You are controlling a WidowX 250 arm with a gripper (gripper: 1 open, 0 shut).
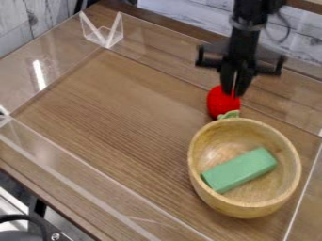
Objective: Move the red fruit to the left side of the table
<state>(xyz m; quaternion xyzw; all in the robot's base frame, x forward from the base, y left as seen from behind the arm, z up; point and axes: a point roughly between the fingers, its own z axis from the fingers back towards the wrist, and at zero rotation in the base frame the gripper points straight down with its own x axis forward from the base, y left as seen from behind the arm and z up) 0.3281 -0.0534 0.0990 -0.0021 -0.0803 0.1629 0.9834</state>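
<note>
Red shows only in part: we see one red fruit (223, 99), its upper side covered by the black gripper (234, 88) that comes straight down onto it. Its green leafy end is hard to make out against the rim of the wooden bowl (221, 136). We count one bowl, and the fruit sits just beyond the bowl's far rim, very close to it; whether it rests on the worktop (113, 113) or hangs just above it we cannot tell. The jaws are drawn in almost fully, just at the fruit's top. Inside the bowl lies one green block (239, 170), tilted across the bottom. The arm above the gripper is cut off by the top edge. Far from the bowl, at the worktop's far left corner, one clear acrylic bracket (101, 30) stands up; the low clear walls are faint.
</note>
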